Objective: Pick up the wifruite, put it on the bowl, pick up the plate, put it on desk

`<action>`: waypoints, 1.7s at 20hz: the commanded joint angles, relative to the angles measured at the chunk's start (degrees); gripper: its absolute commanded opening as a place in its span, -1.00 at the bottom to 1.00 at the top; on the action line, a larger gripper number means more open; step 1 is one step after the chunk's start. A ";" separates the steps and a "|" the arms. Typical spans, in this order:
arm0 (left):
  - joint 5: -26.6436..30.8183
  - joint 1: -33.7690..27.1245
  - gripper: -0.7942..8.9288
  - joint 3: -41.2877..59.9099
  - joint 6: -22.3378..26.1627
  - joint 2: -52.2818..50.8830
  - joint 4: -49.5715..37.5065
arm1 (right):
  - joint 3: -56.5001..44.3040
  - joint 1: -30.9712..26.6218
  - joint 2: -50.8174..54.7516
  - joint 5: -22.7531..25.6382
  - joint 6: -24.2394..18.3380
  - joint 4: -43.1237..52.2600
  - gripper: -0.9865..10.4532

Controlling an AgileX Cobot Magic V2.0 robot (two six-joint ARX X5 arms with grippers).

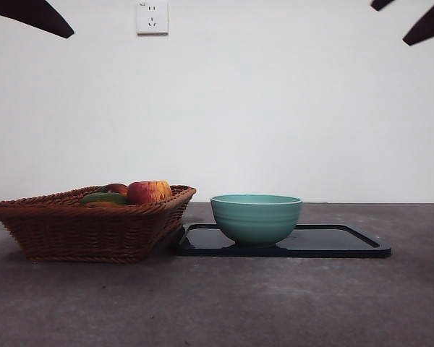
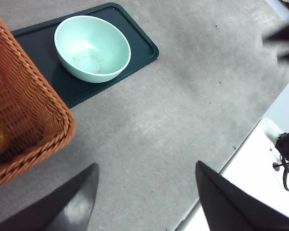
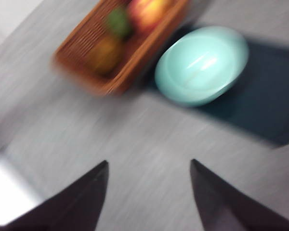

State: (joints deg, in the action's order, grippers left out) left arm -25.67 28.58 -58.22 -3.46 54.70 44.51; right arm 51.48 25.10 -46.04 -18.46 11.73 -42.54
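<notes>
On the left, a brown wicker basket (image 1: pixel 90 224) with a green fruit (image 1: pixel 103 197) and a red-and-yellow apple (image 1: pixel 149 191); just beside it, a teal bowl (image 1: pixel 256 218) sitting on a flat black tray (image 1: pixel 347 242) on the grey desk (image 1: pixel 217 303). Seen from the blurred right wrist view: the brownish wifruite (image 3: pixel 106 54) down inside the basket. High above the desk, left gripper (image 2: pixel 144 192) and right gripper (image 3: pixel 149 190), jaws spread wide, holding nothing.

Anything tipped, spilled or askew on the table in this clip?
Nothing stands out. The bowl sits upright on the black tray, empty apart from faint marks inside. The fruit, including the apple, lies in the basket beside the tray. Both pincers are open above the desk, holding nothing. The right wrist view is blurred.
</notes>
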 commanded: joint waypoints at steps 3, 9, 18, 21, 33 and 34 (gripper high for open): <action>-0.33 0.31 -0.19 -0.63 1.11 0.39 -0.31 | 12.35 -2.93 -12.98 0.94 0.83 0.83 -0.32; -0.31 0.31 -0.19 -0.63 1.31 0.39 -0.13 | 26.32 -5.79 -33.05 0.94 -2.10 -0.33 -0.32; -0.31 0.31 -0.19 -0.63 1.33 0.39 0.98 | 29.51 -5.99 -51.76 2.21 -4.74 3.13 -0.32; -0.31 0.31 -0.19 -0.63 1.31 0.39 1.20 | 29.51 -5.77 -56.11 2.23 -4.70 4.87 -0.33; -0.31 0.31 -0.19 -0.63 1.33 0.39 2.71 | 29.51 -3.85 -64.06 6.69 -4.70 9.60 -0.71; -0.31 0.31 -0.19 -0.63 1.33 0.39 2.71 | 29.51 -3.85 -64.06 6.60 -4.70 9.84 -0.76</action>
State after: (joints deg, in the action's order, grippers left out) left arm -25.67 28.58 -58.19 -2.83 54.70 47.75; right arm 79.68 20.95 -108.64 -11.92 7.66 -33.19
